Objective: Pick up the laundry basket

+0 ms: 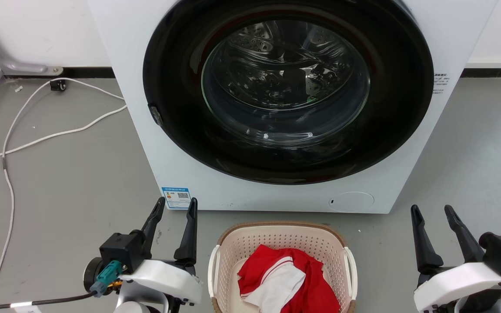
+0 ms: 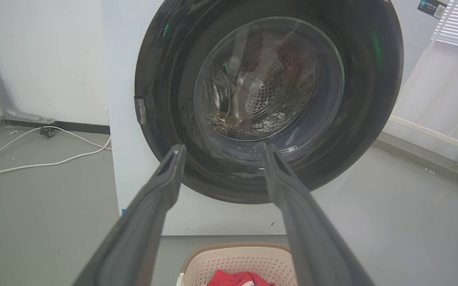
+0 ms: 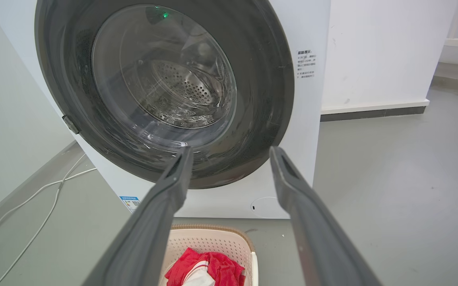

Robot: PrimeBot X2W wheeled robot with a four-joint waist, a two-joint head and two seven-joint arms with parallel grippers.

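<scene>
Basket (image 1: 276, 227) on the floor (image 1: 81, 195), folks, right at the foot of the washer (image 1: 250, 198) and just below its round dark door. It sits between the two arms, closer to the left one. Nothing is lifted yet: it rests flat on the ground, and no finger touches it.

Left gripper (image 1: 177, 202) hovers beside the basket's left side, fingers spread apart, nothing between them. Right gripper (image 1: 431, 208) sits well off to the other side, fingers parted too, just as empty. Both point forward at the washer, not down at the rim.

So by my reckoning the job is at its very start. The whole of it is left: bring the arms in, take hold, raise it.

Now the count. One basket. Two white handles on it, a left one (image 1: 213, 269) and a right one (image 1: 351, 271), both free. One heap of red and white cloth (image 1: 285, 278) inside; how many pieces, I can't tell. Two grippers, two dark fingers each. One washer, door shut. And a white cable (image 1: 37, 139) looping over the floor on the left; whether it's one line or two, I can't say.
</scene>
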